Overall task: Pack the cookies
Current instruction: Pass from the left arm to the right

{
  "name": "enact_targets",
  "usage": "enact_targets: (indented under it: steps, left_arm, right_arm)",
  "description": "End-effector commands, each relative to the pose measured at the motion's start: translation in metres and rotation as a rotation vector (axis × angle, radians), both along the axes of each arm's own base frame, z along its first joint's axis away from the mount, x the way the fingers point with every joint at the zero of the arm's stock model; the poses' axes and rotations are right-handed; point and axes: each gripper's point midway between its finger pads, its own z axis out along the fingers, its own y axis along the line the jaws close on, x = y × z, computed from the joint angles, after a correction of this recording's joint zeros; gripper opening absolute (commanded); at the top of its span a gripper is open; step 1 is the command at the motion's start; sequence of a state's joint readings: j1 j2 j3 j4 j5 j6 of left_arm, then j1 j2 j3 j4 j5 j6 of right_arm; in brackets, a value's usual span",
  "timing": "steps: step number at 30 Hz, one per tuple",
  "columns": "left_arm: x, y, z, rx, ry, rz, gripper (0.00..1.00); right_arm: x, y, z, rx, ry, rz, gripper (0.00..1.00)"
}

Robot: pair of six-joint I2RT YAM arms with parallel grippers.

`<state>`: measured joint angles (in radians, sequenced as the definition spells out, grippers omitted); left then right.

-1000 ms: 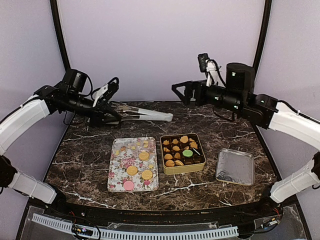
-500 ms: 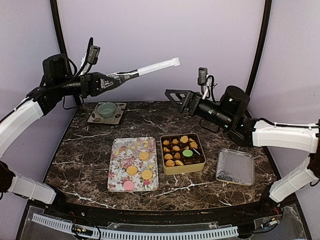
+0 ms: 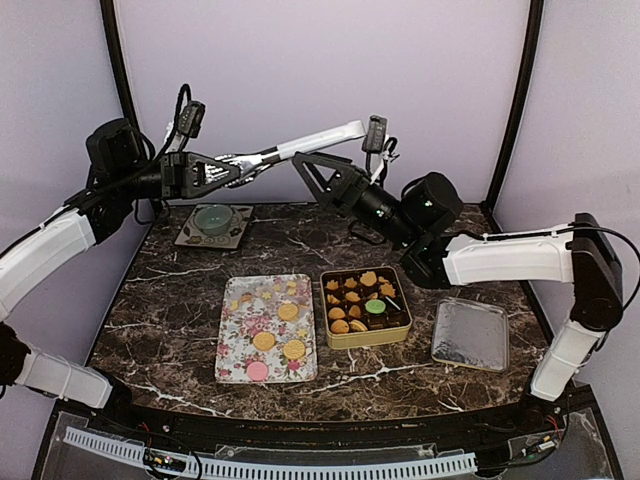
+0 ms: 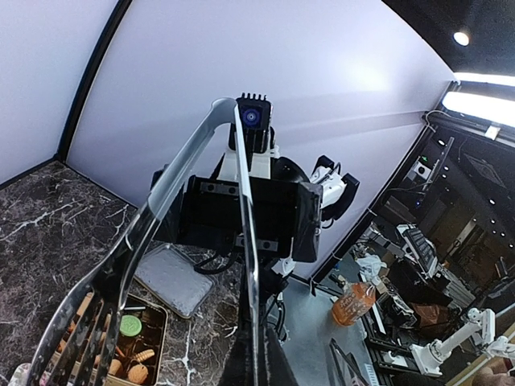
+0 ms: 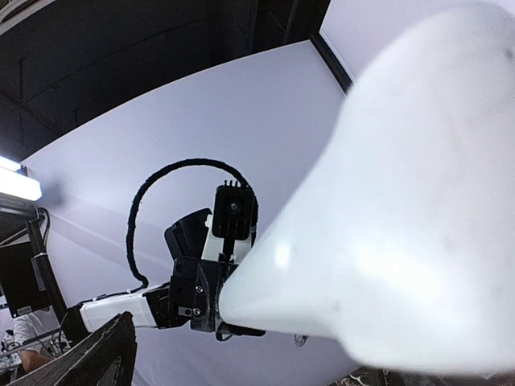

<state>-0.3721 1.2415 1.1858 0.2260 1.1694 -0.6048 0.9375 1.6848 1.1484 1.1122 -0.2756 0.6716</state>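
Several round cookies (image 3: pixel 288 311) lie on the flower-patterned tray (image 3: pixel 240 325); more cookies (image 3: pixel 352 297) sit in the paper cups of the gold tin (image 3: pixel 366 339). My left gripper (image 3: pixel 222 168) is high over the table's back left, shut on metal tongs (image 3: pixel 300 146) whose white tip points right. The right gripper (image 3: pixel 308 178) is open, raised beside and just below the tongs, nothing between its fingers. The white tip of the tongs (image 5: pixel 402 201) fills the right wrist view. The left wrist view looks along the tongs (image 4: pixel 245 201) at the right gripper (image 4: pixel 241 215).
A silver tin lid (image 3: pixel 470 334) lies right of the tin. A green bowl on a beige coaster (image 3: pixel 214 219) stands at the back left. Black frame posts rise at both back corners.
The left arm has lifted the tongs from low over the table's back into the air. The right arm has swung left and up, bringing its open gripper beside the tongs.
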Motion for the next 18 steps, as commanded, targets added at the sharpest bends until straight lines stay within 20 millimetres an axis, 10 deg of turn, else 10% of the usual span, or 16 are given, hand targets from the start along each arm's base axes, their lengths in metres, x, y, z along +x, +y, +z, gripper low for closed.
enact_targets:
  steps: [1, 18]
  left_arm:
    - [-0.016, 0.005, 0.014, -0.034, -0.078, -0.030, 0.00]
    - [-0.019, 0.007, -0.006, 0.001, -0.115, -0.031, 0.00]
  right_arm:
    - [-0.015, -0.005, 0.039, 0.146, -0.073, 0.065, 0.99]
    - [-0.006, 0.012, 0.040, 0.119, -0.018, 0.102, 0.55]
